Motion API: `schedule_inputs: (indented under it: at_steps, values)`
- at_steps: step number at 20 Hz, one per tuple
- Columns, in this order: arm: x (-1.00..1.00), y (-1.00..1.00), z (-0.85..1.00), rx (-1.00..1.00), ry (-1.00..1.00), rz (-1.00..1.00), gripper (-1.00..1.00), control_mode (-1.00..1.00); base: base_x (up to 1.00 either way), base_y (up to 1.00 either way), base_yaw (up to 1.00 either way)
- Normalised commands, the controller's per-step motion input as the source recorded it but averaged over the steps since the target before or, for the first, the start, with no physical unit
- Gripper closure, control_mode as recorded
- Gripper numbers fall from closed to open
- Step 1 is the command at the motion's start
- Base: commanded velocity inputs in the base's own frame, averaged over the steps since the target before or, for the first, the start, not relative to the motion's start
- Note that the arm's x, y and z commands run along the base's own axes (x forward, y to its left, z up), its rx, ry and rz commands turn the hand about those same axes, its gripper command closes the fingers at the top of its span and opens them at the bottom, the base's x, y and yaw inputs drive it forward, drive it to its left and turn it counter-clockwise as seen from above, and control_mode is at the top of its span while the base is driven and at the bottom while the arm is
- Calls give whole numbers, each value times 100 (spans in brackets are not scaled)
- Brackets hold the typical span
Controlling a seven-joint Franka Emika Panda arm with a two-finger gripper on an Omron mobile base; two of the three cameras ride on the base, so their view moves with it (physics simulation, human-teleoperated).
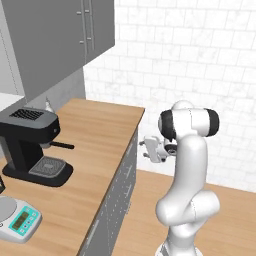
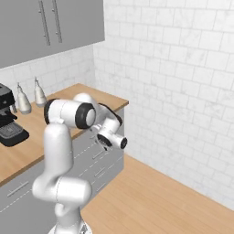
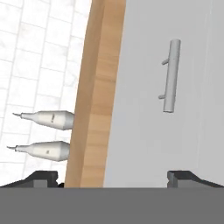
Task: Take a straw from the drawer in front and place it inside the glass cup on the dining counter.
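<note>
The arm [image 1: 187,200] is glossy white, built of thick rounded segments that swell into bulbous joints. Dark charcoal bands ring the joints: one at centre right of the left base view, one on the barrel-shaped joint at left of centre in the right base view. The white hand [image 2: 111,132] ends in two small gripper fingers. Two small dark squared fingertips [image 3: 41,177] sit at the bottom of the hand view.
</note>
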Motion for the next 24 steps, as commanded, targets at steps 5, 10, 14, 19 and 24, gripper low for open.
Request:
schedule_inputs:
  at_steps: [5,10,14,19,24]
  values:
    - [37,30,-16,0,0,-2,-100,-100,0,0,0]
    - [13,27,-29,-2,0,-5,-100,-100,0,0,0]
    - [6,10,-34,-2,0,-7,-100,-100,0,0,0]
    - [26,2,-31,-1,0,-9,-100,-100,0,0,0]
    - [51,0,-26,0,2,-9,-100,-100,0,0,0]
